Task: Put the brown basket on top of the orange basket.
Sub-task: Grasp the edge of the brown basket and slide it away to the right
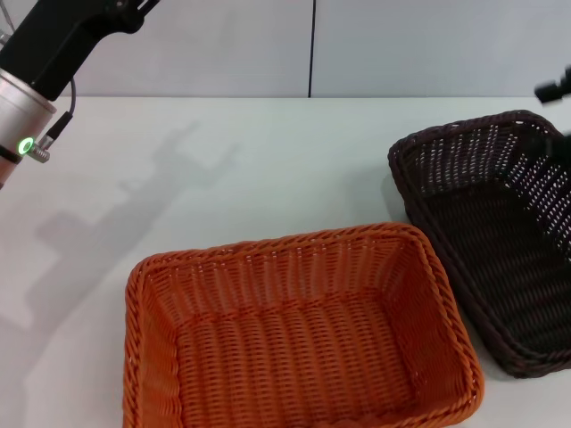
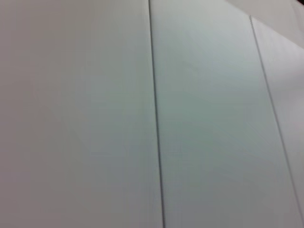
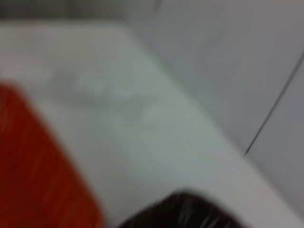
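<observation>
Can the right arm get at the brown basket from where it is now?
Probably yes. The right gripper shows at the head view's right edge, just above the brown basket, whose far rim looks bare. The orange basket sits beside it, not on it.

The left arm (image 1: 53, 40) enters the head view at the top left corner, raised well above the tabletop, its black gripper sloping down to a silver wrist ring with a small green light. Only its fingertips are out of frame, and its own wrist view shows none of its fingers. The right arm appears only as a sliver of black hardware (image 1: 555, 89) at the far right edge of the head view, too little to read its pose or the state of its end effector.
</observation>
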Action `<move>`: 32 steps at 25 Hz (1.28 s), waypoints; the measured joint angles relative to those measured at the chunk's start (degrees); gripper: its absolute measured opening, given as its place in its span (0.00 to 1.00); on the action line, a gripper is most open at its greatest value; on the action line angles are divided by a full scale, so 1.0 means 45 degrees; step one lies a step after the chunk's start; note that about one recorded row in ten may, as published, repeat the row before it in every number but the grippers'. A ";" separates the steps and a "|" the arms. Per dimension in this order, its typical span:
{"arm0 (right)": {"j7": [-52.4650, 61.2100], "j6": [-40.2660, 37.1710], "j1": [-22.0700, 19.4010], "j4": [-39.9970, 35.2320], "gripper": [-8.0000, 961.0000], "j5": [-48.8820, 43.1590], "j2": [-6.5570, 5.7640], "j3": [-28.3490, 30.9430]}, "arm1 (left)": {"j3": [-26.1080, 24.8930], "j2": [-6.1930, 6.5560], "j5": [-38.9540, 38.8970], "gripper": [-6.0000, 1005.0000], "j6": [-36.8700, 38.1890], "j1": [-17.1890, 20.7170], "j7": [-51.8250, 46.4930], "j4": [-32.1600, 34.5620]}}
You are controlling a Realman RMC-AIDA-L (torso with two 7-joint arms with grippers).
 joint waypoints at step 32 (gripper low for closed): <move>0.0630 0.2444 0.0558 0.1974 0.77 0.0459 -0.0267 -0.7276 | -0.0797 0.0107 -0.2328 0.84 -0.1473 -0.1088 0.2466 -0.0461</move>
